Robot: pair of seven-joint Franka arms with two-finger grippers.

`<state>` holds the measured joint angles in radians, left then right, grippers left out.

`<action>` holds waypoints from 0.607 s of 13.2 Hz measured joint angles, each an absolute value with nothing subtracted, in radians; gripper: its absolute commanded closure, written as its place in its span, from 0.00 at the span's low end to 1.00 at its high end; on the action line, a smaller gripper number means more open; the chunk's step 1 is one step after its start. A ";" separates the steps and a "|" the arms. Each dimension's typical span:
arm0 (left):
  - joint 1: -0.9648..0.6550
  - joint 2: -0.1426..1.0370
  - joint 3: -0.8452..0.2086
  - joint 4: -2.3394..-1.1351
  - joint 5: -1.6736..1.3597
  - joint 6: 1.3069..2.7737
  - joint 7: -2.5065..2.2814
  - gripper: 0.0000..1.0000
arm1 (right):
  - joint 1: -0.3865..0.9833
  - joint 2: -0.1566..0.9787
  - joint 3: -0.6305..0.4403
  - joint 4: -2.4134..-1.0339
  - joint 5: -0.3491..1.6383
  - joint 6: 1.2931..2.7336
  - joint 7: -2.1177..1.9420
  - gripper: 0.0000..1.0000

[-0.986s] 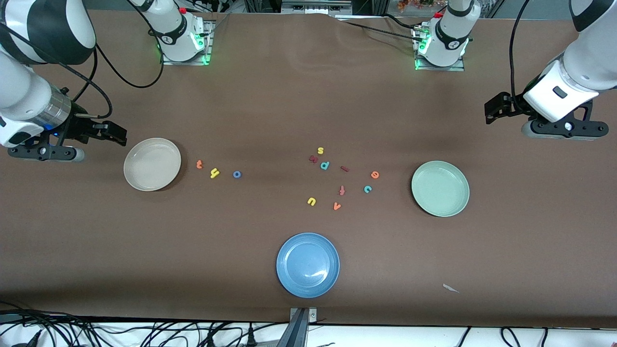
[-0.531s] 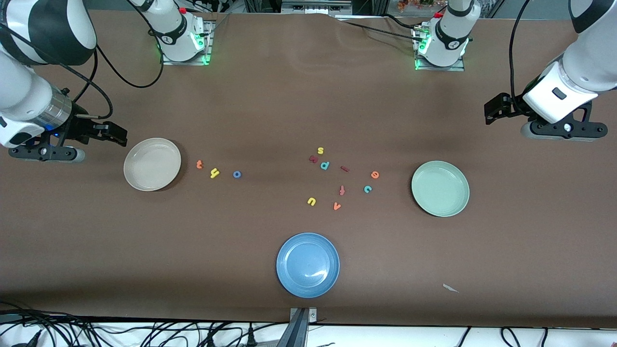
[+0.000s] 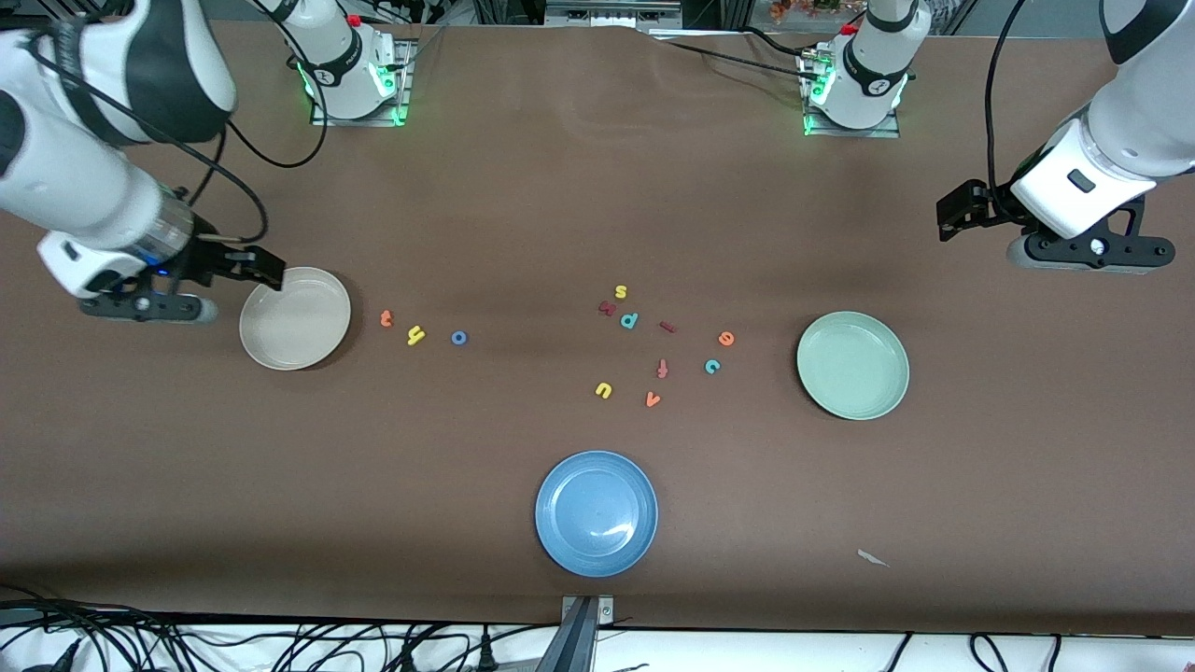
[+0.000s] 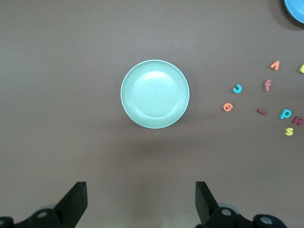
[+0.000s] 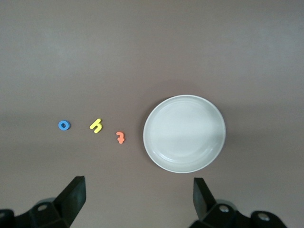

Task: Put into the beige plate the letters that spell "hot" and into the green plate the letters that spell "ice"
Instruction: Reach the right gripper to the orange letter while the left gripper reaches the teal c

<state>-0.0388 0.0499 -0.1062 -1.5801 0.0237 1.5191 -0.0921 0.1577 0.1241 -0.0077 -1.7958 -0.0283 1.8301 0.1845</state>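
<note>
While the matte brown tabletop (image 3: 560, 205) was spread flat, the round, shallow beige plate (image 3: 295, 318) and green plate (image 3: 852, 365) were seen toward opposite ends, both bare. Jaws were held released on the right gripper (image 5: 137, 199) beside the beige plate and the left gripper (image 4: 140, 202) waiting aloft. Tiny foam "h" (image 3: 415, 335), "o" (image 3: 458, 338), "t" (image 3: 386, 319) lay by beige; "i" (image 3: 667, 327), "c" (image 3: 712, 366), "e" (image 3: 726, 339) nearer green.

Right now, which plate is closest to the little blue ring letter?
The beige plate. The blue "o" lies beside it; the green plate and blue plate lie farther away.
</note>
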 measured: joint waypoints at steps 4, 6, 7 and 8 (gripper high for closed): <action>-0.026 0.052 -0.099 -1.580 0.024 1.519 -0.093 0.00 | 0.160 0.239 0.028 -1.831 -0.026 1.904 0.189 0.01; -0.027 0.063 -0.098 -1.580 0.024 1.520 -0.093 0.00 | 0.161 0.295 0.056 -1.902 -0.023 2.019 0.191 0.01; -0.027 0.069 -0.098 -1.580 0.024 1.521 -0.093 0.00 | 0.161 0.317 0.069 -1.948 -0.023 2.091 0.193 0.01; -0.029 0.076 -0.099 -1.580 0.024 1.522 -0.093 0.00 | 0.162 0.336 0.077 -1.990 -0.023 2.157 0.193 0.04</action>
